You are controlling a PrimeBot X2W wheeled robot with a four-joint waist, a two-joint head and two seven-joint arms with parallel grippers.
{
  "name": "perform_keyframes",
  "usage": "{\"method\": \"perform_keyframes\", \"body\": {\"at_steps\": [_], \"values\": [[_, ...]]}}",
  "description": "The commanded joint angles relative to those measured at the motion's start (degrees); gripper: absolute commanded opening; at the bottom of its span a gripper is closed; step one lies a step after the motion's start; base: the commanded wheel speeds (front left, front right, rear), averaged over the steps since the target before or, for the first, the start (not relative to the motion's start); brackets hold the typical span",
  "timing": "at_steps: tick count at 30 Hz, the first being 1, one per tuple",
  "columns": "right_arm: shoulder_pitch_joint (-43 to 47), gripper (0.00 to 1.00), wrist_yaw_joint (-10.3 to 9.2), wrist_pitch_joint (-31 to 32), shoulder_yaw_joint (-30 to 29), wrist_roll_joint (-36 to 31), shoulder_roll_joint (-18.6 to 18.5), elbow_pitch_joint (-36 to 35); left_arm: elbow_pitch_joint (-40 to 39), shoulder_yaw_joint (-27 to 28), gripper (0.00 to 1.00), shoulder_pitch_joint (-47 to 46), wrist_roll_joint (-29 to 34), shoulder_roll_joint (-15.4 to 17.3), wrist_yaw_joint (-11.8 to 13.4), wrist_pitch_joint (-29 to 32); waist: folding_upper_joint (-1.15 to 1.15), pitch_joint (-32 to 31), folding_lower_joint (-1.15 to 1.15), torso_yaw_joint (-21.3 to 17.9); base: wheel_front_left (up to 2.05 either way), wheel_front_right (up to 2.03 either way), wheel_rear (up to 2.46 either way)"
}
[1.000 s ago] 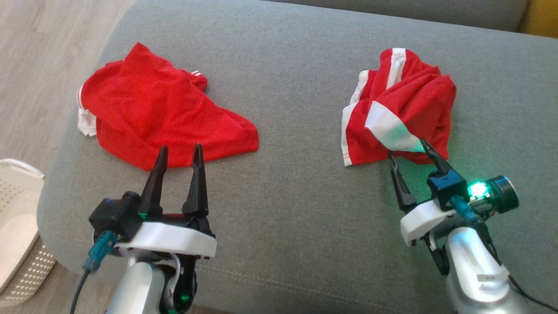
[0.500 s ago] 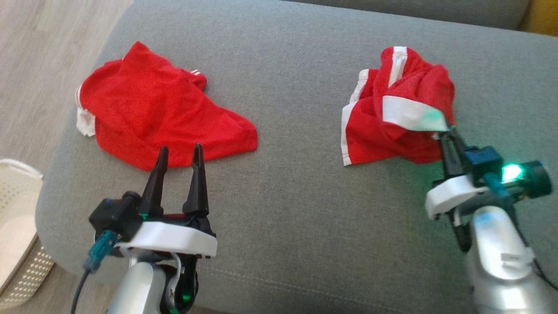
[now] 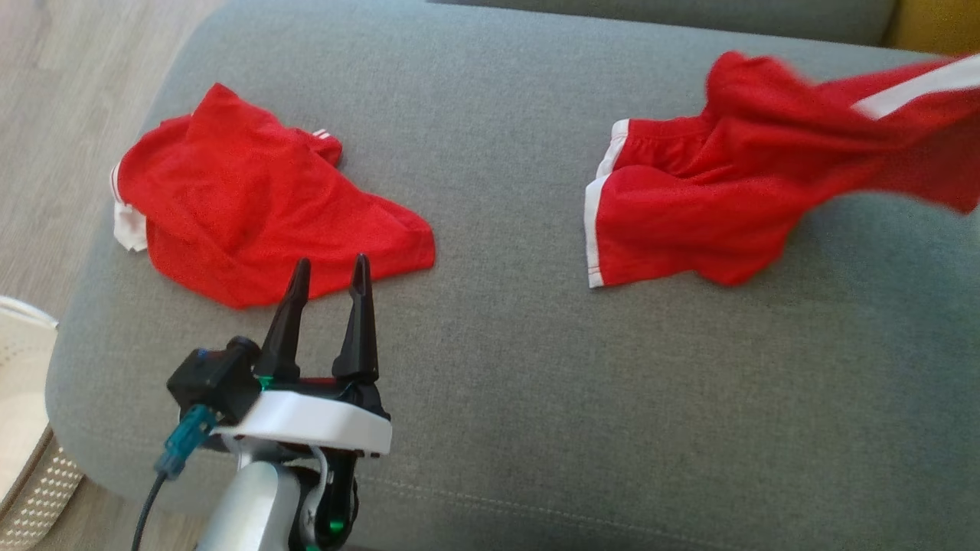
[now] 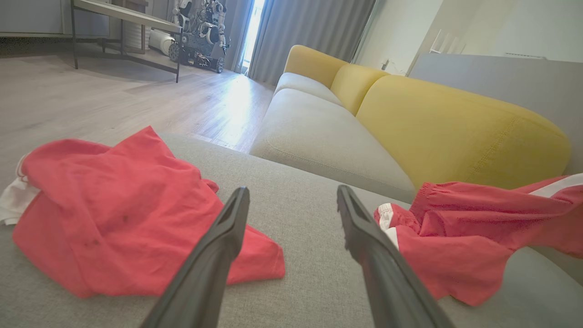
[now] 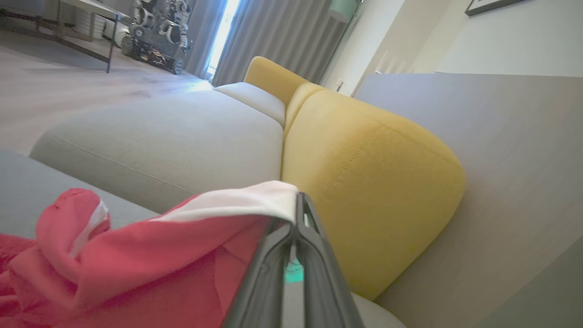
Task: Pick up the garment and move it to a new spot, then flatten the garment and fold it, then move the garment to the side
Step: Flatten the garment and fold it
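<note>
Your left gripper (image 3: 331,262) sits in the lower left of the head view. Its pale forearm rises from the bottom edge, and its two dark fingers point up the frame, spread wide with nothing between them. Their tips reach the lower hem of the crumpled red garment (image 3: 245,207), but you cannot tell whether they touch it. In the right wrist view your right gripper (image 5: 299,200) has its fingers pressed tight together, pinching the white-banded edge of the striped red garment (image 3: 689,214), with the cloth draping away to the lower left of that view. In the head view this garment stretches from the centre right toward the upper right corner. Its white-trimmed leg lies on the grey cushion (image 3: 498,398), and its far end is raised and blurred at the right edge. Count two red garments, well apart on the one grey cushion, the crumpled one at upper left and the striped one at right. There are two grippers, one white perforated basket (image 3: 19,398) at the lower left edge on the wooden floor (image 3: 46,92), and one yellow backrest (image 5: 373,182) beyond the held cloth.
</note>
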Motion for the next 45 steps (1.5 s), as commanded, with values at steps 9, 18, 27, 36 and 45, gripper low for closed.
{"method": "perform_keyframes", "body": {"at_steps": [9, 18, 27, 36, 45], "values": [[-11.2, 0.0, 0.43, 1.0, -4.5, -1.4, -7.3, 2.3, -1.9, 0.6, 1.0, -4.1, -1.3, 0.1, 0.3, -0.7, 0.0, 3.6, 0.0, 1.7, 0.0, 0.0, 0.0], [-12.5, 1.0, 0.43, 0.7, -1.8, -2.5, -4.9, 9.6, -1.2, 0.2, 1.0, -4.9, -1.6, 0.1, 0.4, -0.7, 0.0, 4.5, 0.0, 1.3, 0.0, 0.0, 0.0], [-8.8, 1.0, 0.43, -2.8, 0.0, -1.7, 0.7, 9.8, -0.6, 1.2, 1.0, -4.7, -0.5, 0.1, 0.0, -0.7, 0.0, 1.7, 0.0, -2.2, 0.0, 0.0, 0.0], [2.4, 1.0, 0.43, -8.8, 4.0, 2.3, 9.1, 1.1, -0.5, 3.2, 1.0, -2.4, 0.5, 0.1, 0.0, -0.7, 0.0, -4.1, 0.0, -6.6, 0.0, 0.0, 0.0], [21.6, 1.0, 0.43, -10.3, 7.6, 5.9, 16.8, -12.6, -0.8, 4.1, 1.0, 1.1, 1.3, 0.1, -0.2, -0.7, 0.0, -7.9, 0.0, -10.8, 0.0, 0.0, 0.0]]}}
